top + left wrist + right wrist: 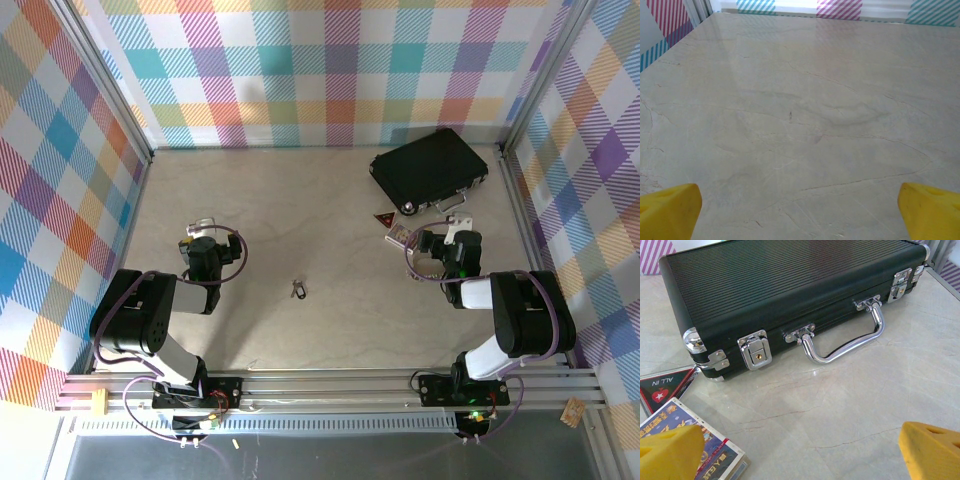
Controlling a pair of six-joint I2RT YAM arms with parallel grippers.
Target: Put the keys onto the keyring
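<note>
Hovering low, left gripper (203, 226), right gripper (452, 222), agape

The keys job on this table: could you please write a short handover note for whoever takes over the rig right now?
Left end effector: open and empty, over the bare beige marbled table.
Right end effector: open and empty, facing the ribbed black case with a chrome handle.
Small silver-grey metal keys: lying on the table between the two arms, touched by neither. They are too small in the top view to tell whether a keyring lies with them.
Done: nothing is picked up yet.
Left: find the ring, grasp the keys and thread them on.
</note>
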